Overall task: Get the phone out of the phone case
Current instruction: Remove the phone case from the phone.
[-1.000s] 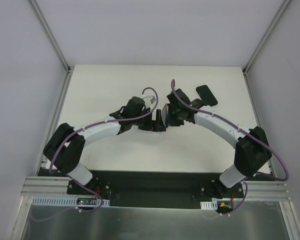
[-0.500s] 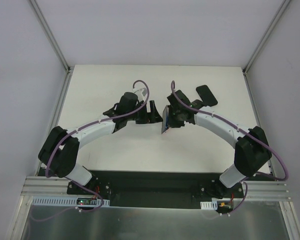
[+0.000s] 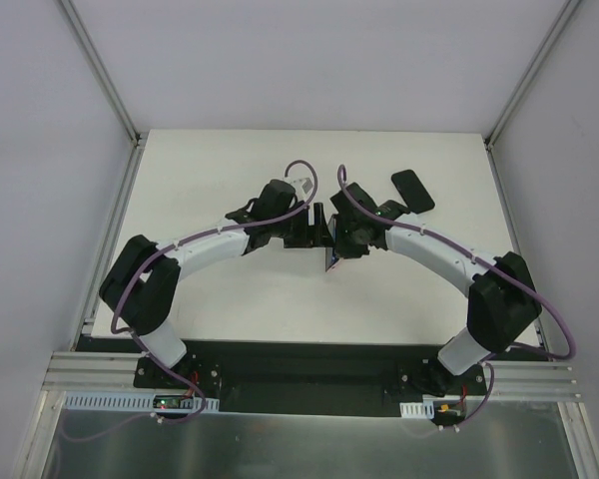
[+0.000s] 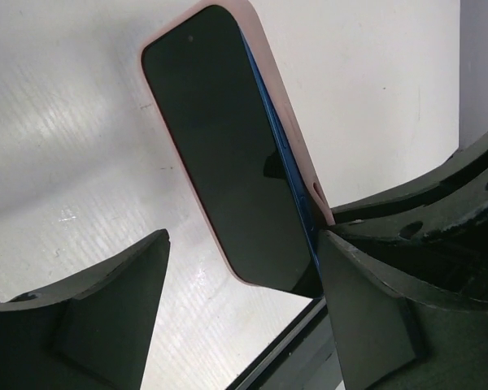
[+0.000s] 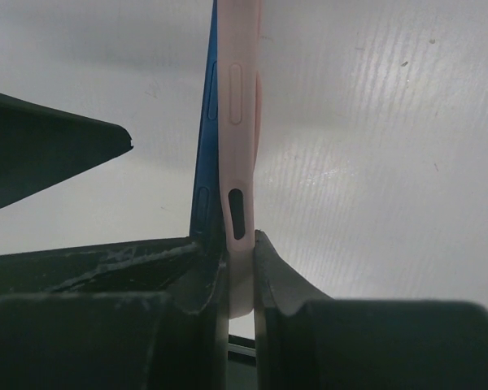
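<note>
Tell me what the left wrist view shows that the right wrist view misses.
Left wrist only: the dark glossy face of the slim black smartphone, standing between the open fingers of the left end effector. Both: the side edge of the salmon-pink phone case, with a cutout, pinched by the right end effector. Both: the smartphone's blue edge beside the pink shell.

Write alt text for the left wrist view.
A black phone in a pink case hangs tilted over a white table, blue edge showing along the case rim. The left gripper's open fingers flank its lower end.
</note>
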Available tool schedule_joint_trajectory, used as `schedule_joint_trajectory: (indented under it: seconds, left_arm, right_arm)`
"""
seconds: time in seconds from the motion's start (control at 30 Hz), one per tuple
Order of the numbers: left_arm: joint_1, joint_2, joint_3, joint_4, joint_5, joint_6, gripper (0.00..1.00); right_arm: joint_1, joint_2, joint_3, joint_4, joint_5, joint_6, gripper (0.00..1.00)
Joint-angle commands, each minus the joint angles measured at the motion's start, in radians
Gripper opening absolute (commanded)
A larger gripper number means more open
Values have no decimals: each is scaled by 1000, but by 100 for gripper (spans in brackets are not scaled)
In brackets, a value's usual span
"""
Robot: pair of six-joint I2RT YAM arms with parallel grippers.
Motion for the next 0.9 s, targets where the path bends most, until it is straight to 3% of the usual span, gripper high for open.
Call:
schedule_joint_trajectory:
  seconds: [0.0, 0.4, 0.67, 0.87]
  left_arm:
    - [-24, 39, 52, -44, -18, 36, 70]
    - [-38, 92, 77, -72, -10, 30, 72]
    - [-39, 124, 57, -87, 0, 30, 72]
    - [-46, 181, 35, -82, 19, 15, 67]
  right_arm:
    - [13, 4, 71, 2, 18, -12, 1]
    - [32, 10, 87, -12, 76, -38, 1]
    - [75, -13, -50, 184, 96, -173, 1]
    - [107, 0, -59, 275, 84, -264, 1]
